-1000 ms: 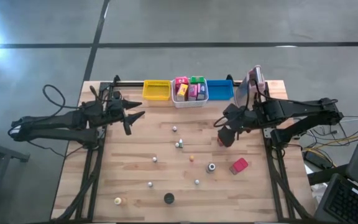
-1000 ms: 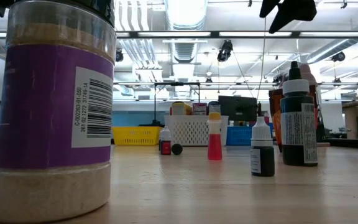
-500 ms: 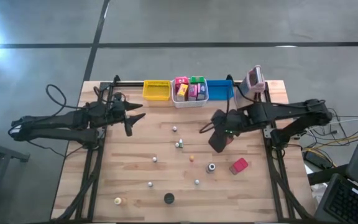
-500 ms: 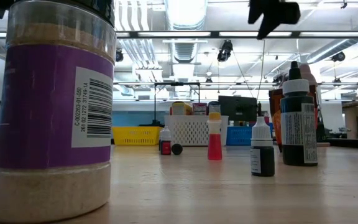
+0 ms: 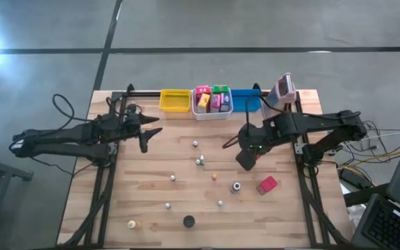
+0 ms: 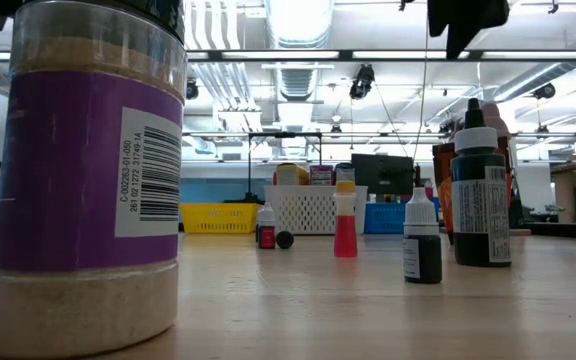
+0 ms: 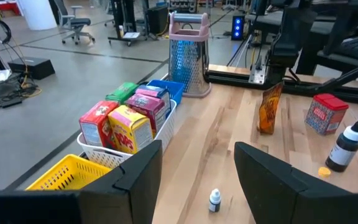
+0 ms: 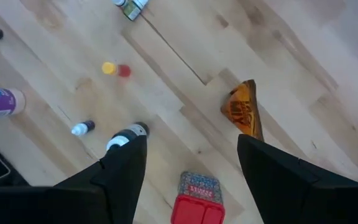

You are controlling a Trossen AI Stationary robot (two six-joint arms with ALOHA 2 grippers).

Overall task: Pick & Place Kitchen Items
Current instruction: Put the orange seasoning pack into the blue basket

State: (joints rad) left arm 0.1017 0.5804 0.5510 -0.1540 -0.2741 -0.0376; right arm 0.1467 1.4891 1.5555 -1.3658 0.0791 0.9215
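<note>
Below the right gripper (image 8: 188,163), which hangs over the wooden table (image 5: 144,201) with its two fingers apart and nothing between them, lie several of the kitchen items. An amber packet (image 8: 243,109) stands on edge just ahead of the fingertips, on bare wood. Nearest the gripper's underside lies a red tin (image 8: 194,200) with a patterned label. To one side of it stand a small dark dropper bottle with a white cap (image 8: 84,127) and a larger dark bottle (image 8: 127,137); farther off are an orange-capped red bottle (image 8: 115,69) and a purple-labelled jar (image 8: 0,102). Seen from above, the same gripper (image 5: 245,161) hovers mid-table, with the red tin (image 5: 267,185) toward the near right corner.

Ahead of the left gripper (image 7: 197,165), likewise open and empty, a tiny dark bottle (image 7: 214,200) stands on the wood. Beyond its fingers sits the white basket (image 7: 114,155) filled with red, yellow, pink and green cartons, flanked by the yellow bin (image 7: 61,177) and the blue bin (image 7: 169,87). A pink-handled grater (image 7: 188,56) stands upright past them.
</note>
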